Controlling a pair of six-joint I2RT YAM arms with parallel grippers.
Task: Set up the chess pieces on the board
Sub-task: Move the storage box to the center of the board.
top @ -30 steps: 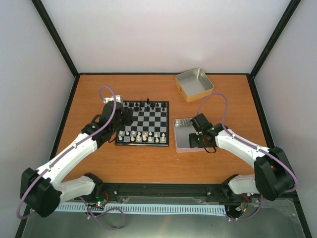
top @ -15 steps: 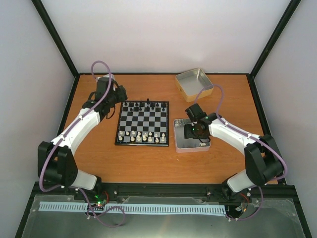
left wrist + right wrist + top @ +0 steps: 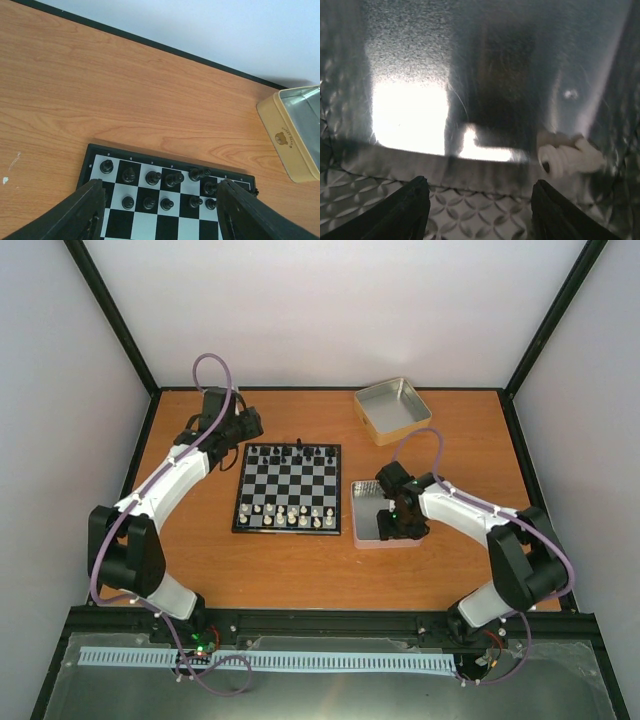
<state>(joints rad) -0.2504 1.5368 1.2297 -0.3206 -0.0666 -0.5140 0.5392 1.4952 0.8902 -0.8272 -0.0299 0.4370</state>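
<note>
A: How far along is the set-up?
B: Well along, I'd judge. White pieces (image 3: pixel 290 515) fill the near rows of the board (image 3: pixel 290 485) and black pieces (image 3: pixel 300 451) line its far edge. The step in hand looks like fetching a stray from the near tin (image 3: pixel 364 502)
A: A stray?
B: One cream-white piece (image 3: pixel 570 157) lies on its side on the tin floor, just right of the right hand (image 3: pixel 480 187) and close to its right finger
A: Is it gripped?
B: No. That hand's jaws stand wide with nothing between them, low over the metal
A: And the left hand (image 3: pixel 161 190)?
B: Also spread wide and empty, hovering above the board's far edge, over the black pieces. The far tin (image 3: pixel 392 410) sits well apart on the bench (image 3: pixel 300 565)
A: So what next?
B: I'd say the right hand must shift right until the piece sits between its fingers, then close gently. The piece is tiny and lying down, so it could roll or slip, and it needs standing upright on its square
</note>
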